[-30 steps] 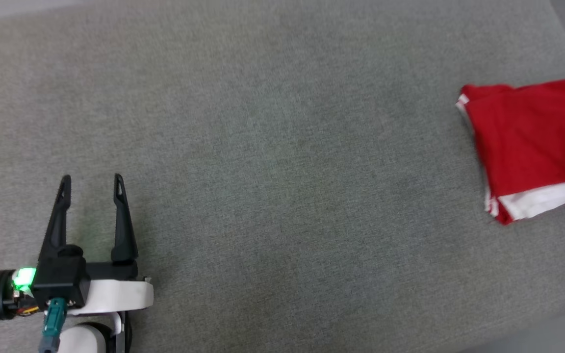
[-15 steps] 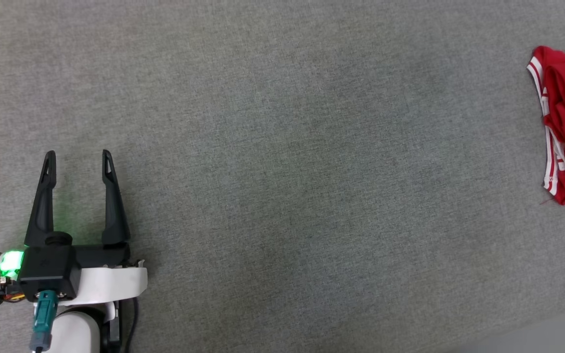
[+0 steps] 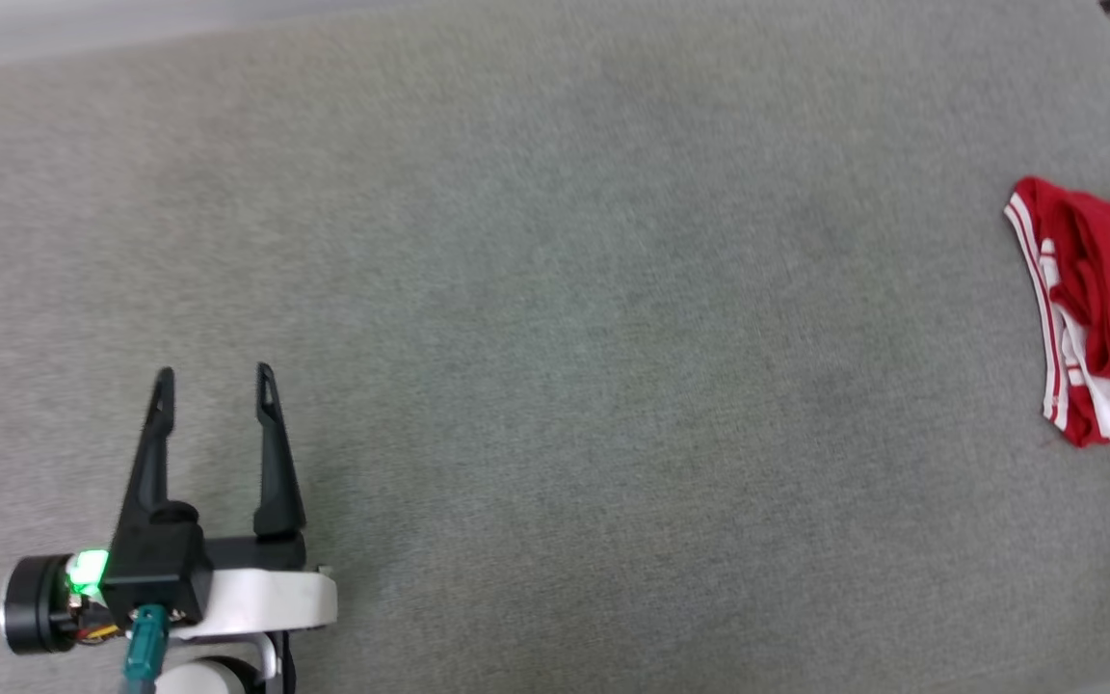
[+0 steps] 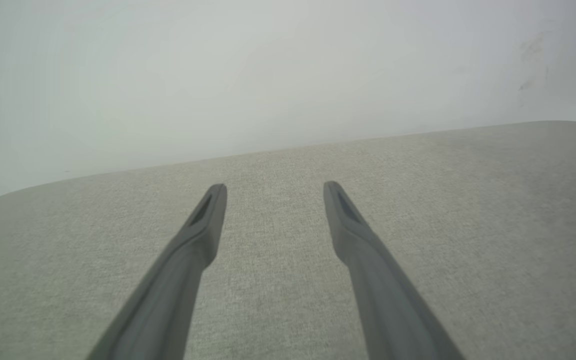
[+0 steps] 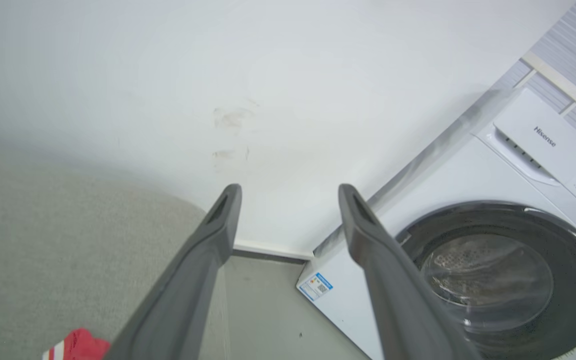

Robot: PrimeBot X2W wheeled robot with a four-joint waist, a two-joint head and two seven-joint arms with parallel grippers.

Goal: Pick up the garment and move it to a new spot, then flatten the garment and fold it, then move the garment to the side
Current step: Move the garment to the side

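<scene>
1. Garment [image 3: 1109,299]: it lies as a compact folded bundle on the grey fabric-covered worktop [image 3: 555,289], by the right edge and about midway between the far and near right corners. Red cloth, a white panel and striped trim are seen. Part of it is cut off by the head view's frame.
2. Left gripper [image 3: 215,376]: it is held over the near-left part of the worktop, well apart from the garment. The fingers are spread and nothing is held between them; this is confirmed in the left wrist view [image 4: 274,189].
3. Right gripper [image 5: 290,190]: the fingers are spread and empty, and are pointed past the worktop's corner toward a washing machine [image 5: 468,225]. A corner of the garment [image 5: 75,346] is seen low beside them.
4. Step judged: the fold appears done and the garment is set to the side, so the last step is taken as complete or nearly so.
5. Next move, judged: no grasp is called for. If the bundle is to be shifted, a pinch through all layers by the right gripper is needed so that the fold is kept.
</scene>
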